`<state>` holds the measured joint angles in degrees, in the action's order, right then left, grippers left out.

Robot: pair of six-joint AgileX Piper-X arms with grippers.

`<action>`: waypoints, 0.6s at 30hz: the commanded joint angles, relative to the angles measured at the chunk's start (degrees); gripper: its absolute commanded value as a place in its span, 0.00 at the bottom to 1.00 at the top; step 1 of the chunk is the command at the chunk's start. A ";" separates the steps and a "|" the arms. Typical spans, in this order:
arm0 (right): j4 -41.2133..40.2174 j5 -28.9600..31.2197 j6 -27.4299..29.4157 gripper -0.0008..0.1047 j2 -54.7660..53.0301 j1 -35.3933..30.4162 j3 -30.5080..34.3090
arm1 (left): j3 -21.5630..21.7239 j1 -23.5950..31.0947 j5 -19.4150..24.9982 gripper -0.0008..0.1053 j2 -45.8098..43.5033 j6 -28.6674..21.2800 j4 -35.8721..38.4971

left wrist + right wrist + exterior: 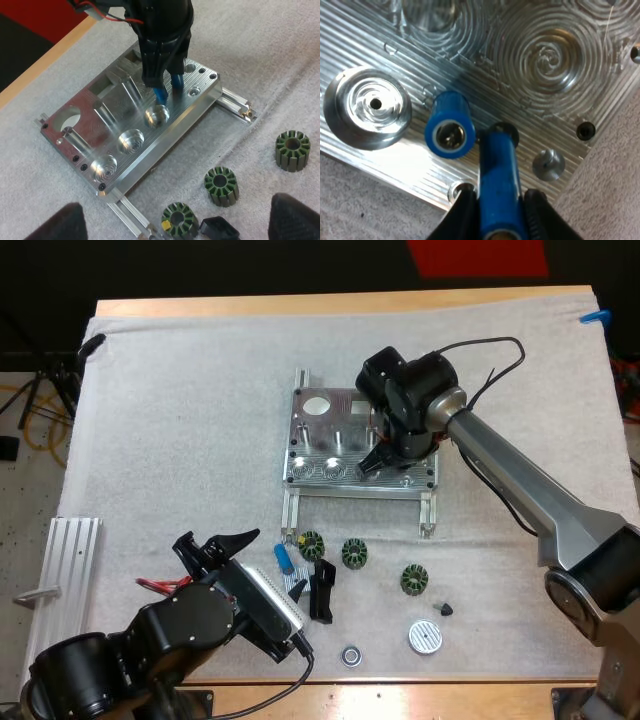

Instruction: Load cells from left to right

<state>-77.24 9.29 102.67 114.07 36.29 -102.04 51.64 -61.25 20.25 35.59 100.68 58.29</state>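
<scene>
1. Over the metal fixture [320, 425], we are clamping a blue cell [499, 170] in our right gripper [372, 462], just beside an upright cell [450, 131].
2. Near the spare cell [284, 557], our left gripper [212, 543] is hanging with jaws spread wide.

The right arm's black two-fingered gripper [373, 462], clamped on a bright blue cylinder [497, 185], hangs over the near right part of the machined aluminium fixture [310, 440] and blocks that corner. A second blue cylinder [450, 131] stands in the plate just beside the held one. The left two round pockets [131, 141] along the near edge lie open from above. In front of the fixture the mat is cluttered with three green-and-black toothed rings [354, 553], a loose blue cylinder [284, 557] and a black angular part [322, 592]. The left and far mat offers open passage.
</scene>
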 commanded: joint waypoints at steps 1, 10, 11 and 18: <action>0.70 0.36 0.36 0.01 0.14 -0.11 -0.49 | 0.23 -0.06 1.46 0.68 -0.11 0.91 0.10; 1.62 0.36 0.36 0.01 0.14 -0.11 -0.49 | 0.23 -0.06 1.46 0.68 -0.11 0.91 0.10; 1.62 0.81 0.36 0.01 0.14 -0.11 -0.49 | 0.23 -0.06 1.46 0.68 -0.11 0.91 0.10; 0.44 1.21 0.36 0.01 0.14 -0.11 -0.49 | 0.23 -0.06 1.46 0.68 -0.11 0.91 0.10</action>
<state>-76.06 10.05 102.78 114.20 36.29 -102.04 51.64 -61.25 20.25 35.59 100.68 58.29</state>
